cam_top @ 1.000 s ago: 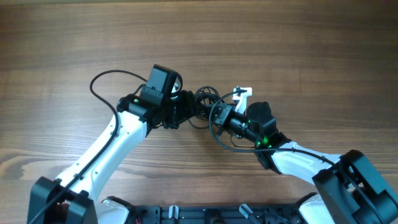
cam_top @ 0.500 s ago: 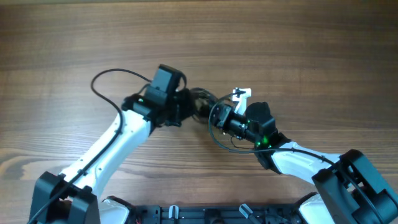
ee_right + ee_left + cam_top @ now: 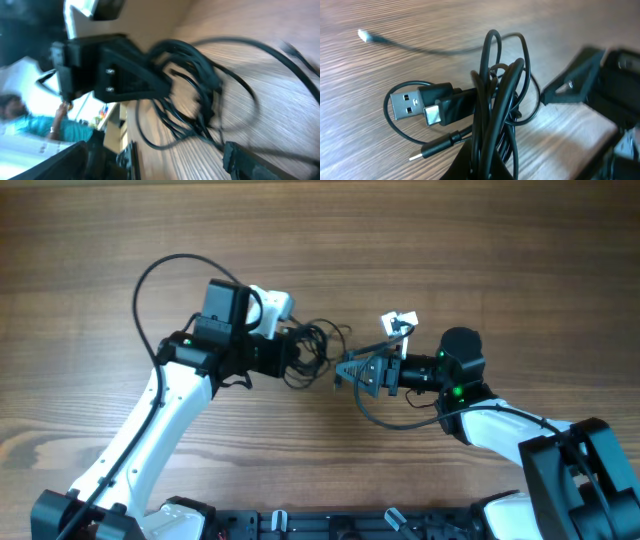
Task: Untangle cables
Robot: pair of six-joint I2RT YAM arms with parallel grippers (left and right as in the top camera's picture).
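Note:
The cables are thin black cords bunched in a tangle at the table's middle. My left gripper is shut on the bundle from the left. In the left wrist view the cables rise in loops out of my left gripper, and two USB plugs stick out to the left. My right gripper stands open just right of the tangle, holding nothing. The right wrist view is blurred: the cables lie beyond my open right gripper, its fingers wide apart.
One loose cord runs off to a small plug tip on the wood. The left arm's thick cable arcs above its forearm. A small white piece sits by the right wrist. The table's front edge holds the arm bases.
My left gripper has shut on the cable bundle and drawn it left. My right gripper has opened, let go and backed off to the right.

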